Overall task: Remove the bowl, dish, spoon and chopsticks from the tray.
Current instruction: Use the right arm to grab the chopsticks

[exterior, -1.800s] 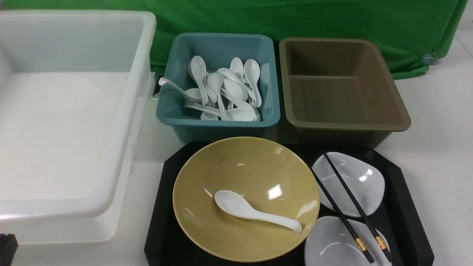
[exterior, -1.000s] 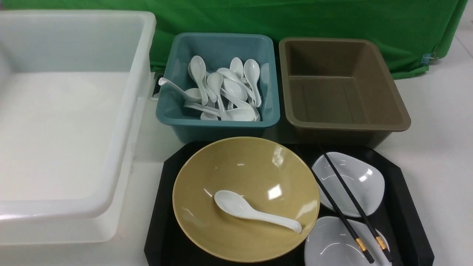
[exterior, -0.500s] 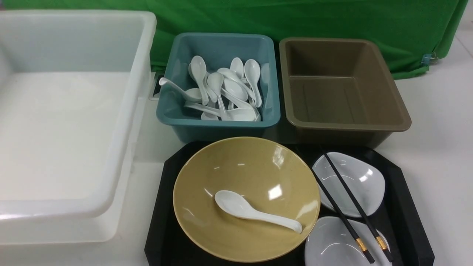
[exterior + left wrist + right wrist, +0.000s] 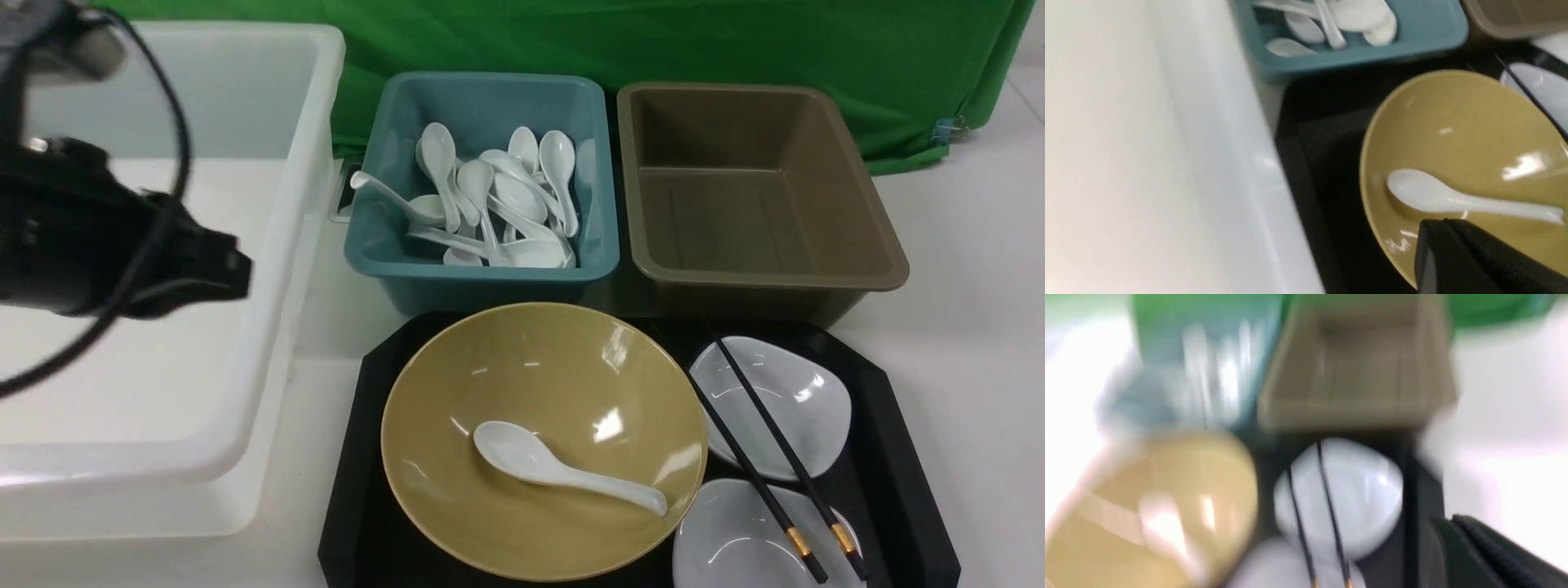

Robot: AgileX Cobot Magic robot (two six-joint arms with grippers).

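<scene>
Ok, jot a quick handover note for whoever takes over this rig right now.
Left gripper: shut, empty, by the white bin.
Right gripper: shut, empty, out of the front view.
Things: spoon lies in the bowl; chopsticks lie across both dishes; all sit on the tray.
Done: nothing is off the tray yet.
Left: bowl, dishes, spoon and chopsticks all need clearing.
</scene>
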